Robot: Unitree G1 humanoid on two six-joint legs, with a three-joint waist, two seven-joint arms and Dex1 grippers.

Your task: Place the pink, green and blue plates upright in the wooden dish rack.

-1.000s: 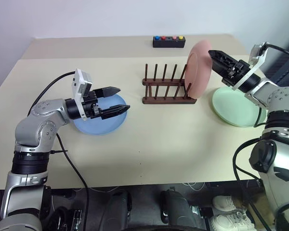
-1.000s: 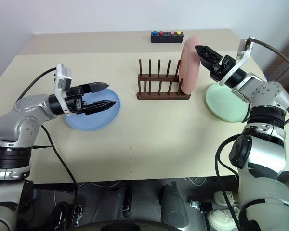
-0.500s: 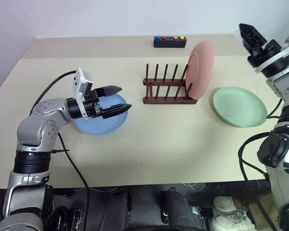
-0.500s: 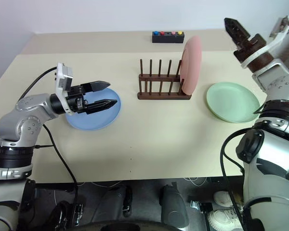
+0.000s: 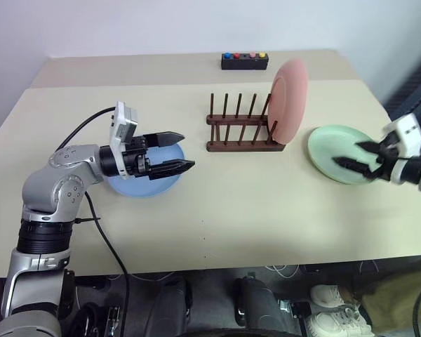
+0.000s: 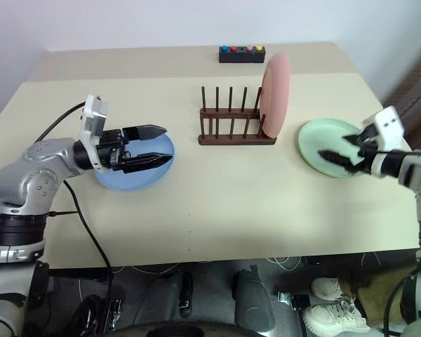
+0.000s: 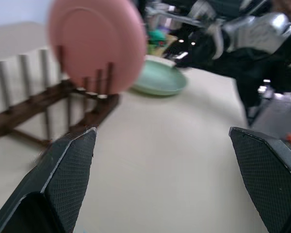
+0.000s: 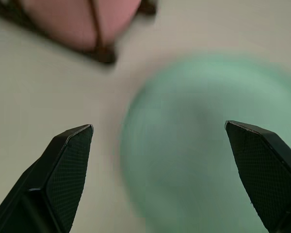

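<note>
The pink plate [image 5: 289, 102] stands upright at the right end of the wooden dish rack [image 5: 238, 133]. The green plate [image 5: 335, 149] lies flat on the table to the right of the rack. My right gripper [image 5: 347, 154] hovers open and empty over that plate's right part, pointing toward the rack; its wrist view looks down on the green plate [image 8: 203, 145]. The blue plate [image 5: 144, 185] lies flat at the left. Just above it my left gripper [image 5: 188, 149] is open, level, holding nothing and pointing at the rack [image 7: 39, 111].
A small black box with coloured buttons [image 5: 244, 60] sits at the back of the table [image 5: 266, 210] behind the rack. A black cable [image 5: 84, 126] trails from my left wrist across the table's left side.
My right arm swung down from high at the back right, rolling its wrist, and now hangs low over the green plate. The left gripper has shifted slightly to the right.
</note>
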